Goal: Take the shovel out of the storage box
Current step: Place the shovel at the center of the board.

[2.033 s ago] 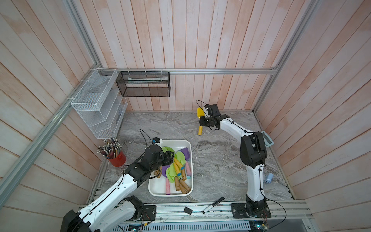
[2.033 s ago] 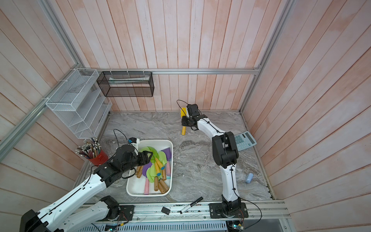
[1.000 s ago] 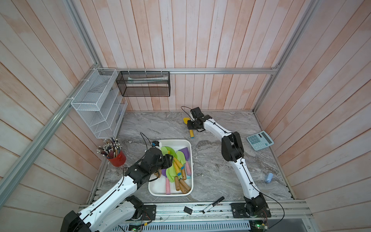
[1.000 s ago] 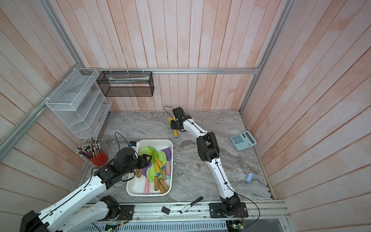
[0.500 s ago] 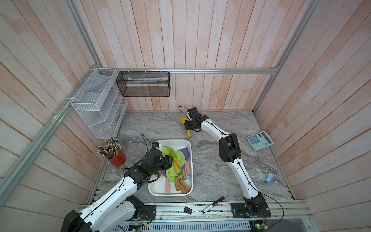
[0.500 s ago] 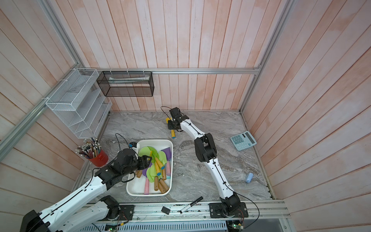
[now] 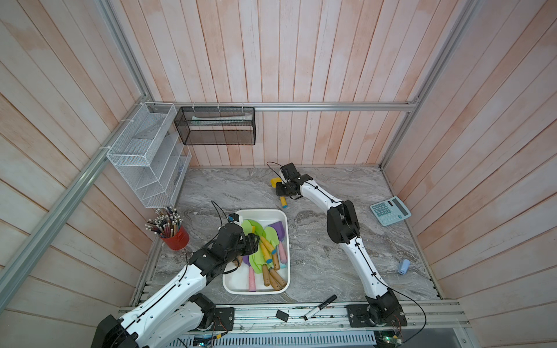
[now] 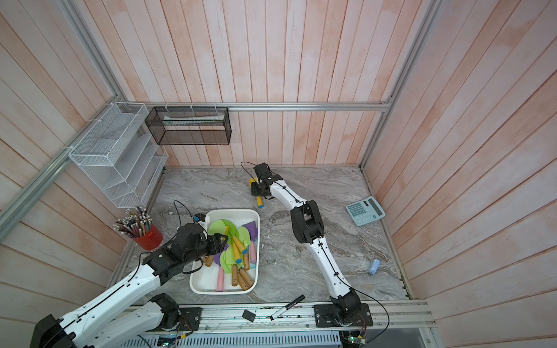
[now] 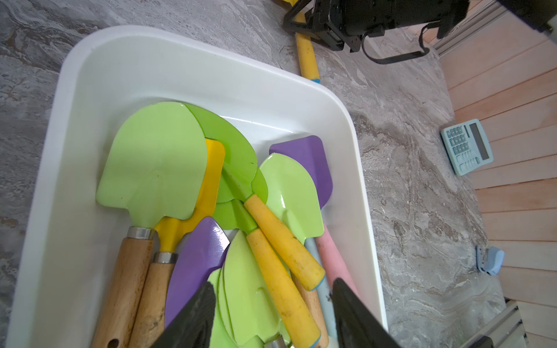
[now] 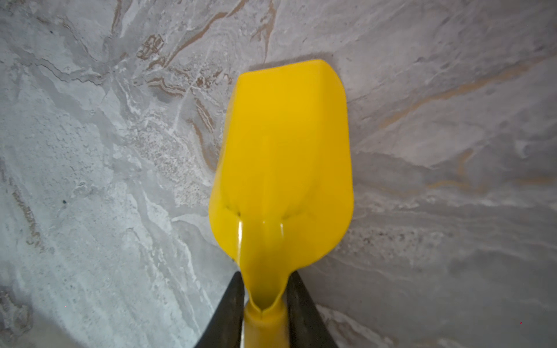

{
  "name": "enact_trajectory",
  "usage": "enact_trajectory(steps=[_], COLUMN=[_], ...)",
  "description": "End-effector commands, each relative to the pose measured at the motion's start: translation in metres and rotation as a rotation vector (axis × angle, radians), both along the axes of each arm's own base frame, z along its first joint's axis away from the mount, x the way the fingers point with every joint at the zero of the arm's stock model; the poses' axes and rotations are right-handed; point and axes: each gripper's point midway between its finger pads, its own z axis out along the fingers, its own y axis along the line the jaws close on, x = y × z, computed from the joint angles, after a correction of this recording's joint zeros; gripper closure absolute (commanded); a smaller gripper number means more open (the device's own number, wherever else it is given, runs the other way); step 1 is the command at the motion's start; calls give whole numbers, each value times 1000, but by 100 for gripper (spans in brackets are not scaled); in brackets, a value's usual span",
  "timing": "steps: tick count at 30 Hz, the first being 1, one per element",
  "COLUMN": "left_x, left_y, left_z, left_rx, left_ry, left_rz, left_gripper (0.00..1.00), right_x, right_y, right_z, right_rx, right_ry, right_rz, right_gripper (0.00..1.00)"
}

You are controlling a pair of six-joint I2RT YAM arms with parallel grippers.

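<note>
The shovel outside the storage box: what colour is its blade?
Yellow. The shovel shows best in the right wrist view.

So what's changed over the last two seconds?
The right gripper carried the yellow shovel to the robot's left along the back of the table and lowered it; it now lies on or just above the surface, still between the fingers. The left gripper, open over the box of shovels, barely moved. Box, calculator and pencil cup stayed put.

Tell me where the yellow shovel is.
In a top view, the yellow shovel lies on the table beyond the storage box, at the right gripper.
</note>
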Motion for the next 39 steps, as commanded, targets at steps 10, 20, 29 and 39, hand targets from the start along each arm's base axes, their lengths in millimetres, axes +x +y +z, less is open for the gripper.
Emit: enact_trajectory(steps=[10,20,29,39], left_x=[-6,-9,-10,4], left_y=[6,13,-14,-34], left_z=[-14,-24,-33,-34], left_rx=[28,78,91,8], left_ry=[46,78,93,112], left_rz=[19,47,4,66], left_gripper=[36,36,39,40], right_x=[-16,-21,-70,-137], right_y=[17,-27,-72,-105], right_z=[17,50,83,93], right_rx=[25,-26,7,68], right_ry=[6,-39,-123,-152], right_rz=[45,27,-19,-22], right_gripper=[65,50,49,51])
